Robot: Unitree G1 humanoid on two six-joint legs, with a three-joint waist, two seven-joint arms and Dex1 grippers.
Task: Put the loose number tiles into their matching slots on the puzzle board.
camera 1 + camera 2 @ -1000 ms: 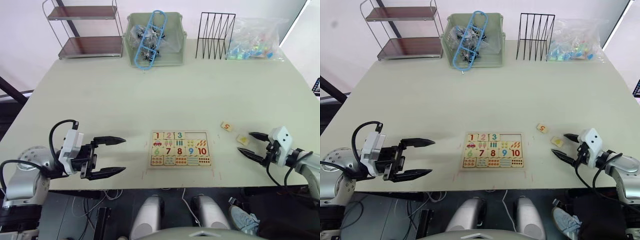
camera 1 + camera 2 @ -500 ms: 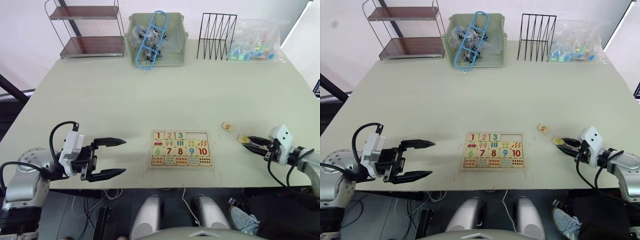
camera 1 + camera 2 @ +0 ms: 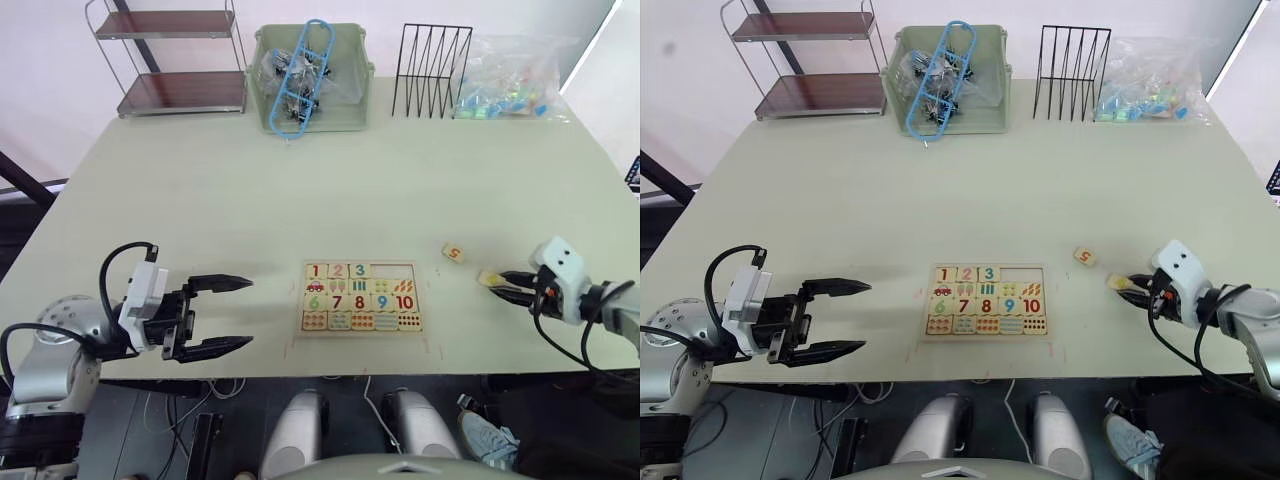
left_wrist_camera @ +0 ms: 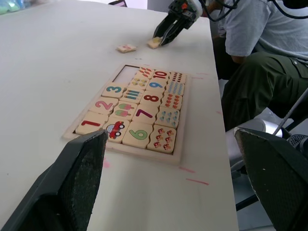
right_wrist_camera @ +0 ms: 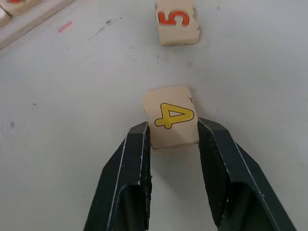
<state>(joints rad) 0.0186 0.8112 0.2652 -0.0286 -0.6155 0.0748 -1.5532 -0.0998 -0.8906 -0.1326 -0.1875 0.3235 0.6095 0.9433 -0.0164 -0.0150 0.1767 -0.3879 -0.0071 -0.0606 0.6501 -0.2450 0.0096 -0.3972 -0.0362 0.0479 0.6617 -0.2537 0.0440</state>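
Since a second ago the right claw [image 5: 171, 132] has gone from spread wide around the yellow "4" tile [image 5: 171, 116] to pinching it, one black finger pressed against each side of the tile. That tile rests at the right side of the pale green tabletop [image 3: 300, 180], well apart from the puzzle board [image 3: 361, 297]. Just beyond it, toward the board, lies the orange "5" tile [image 3: 454, 253], flat and loose, not touching the "4".

On the board, the top row holds tiles 1, 2 and 3 at its left end, and the two slots [image 3: 396, 270] at the right end of that row are bare. Below sit 6 to 10 between two rows of picture tiles.

Left of the board, the left claw [image 3: 232, 314] hovers with its fingers spread wide, gripping nothing, well away from the board's edge.

Along the far side of the tabletop stand a small two-tier shelf [image 3: 170, 60], a green bin [image 3: 312, 82] with a blue object sticking out, a black wire rack [image 3: 430, 72] and a clear bag [image 3: 512, 80] of coloured bits. A seated person's leg [image 4: 255, 91] is seen in the left wrist view beside the tabletop.
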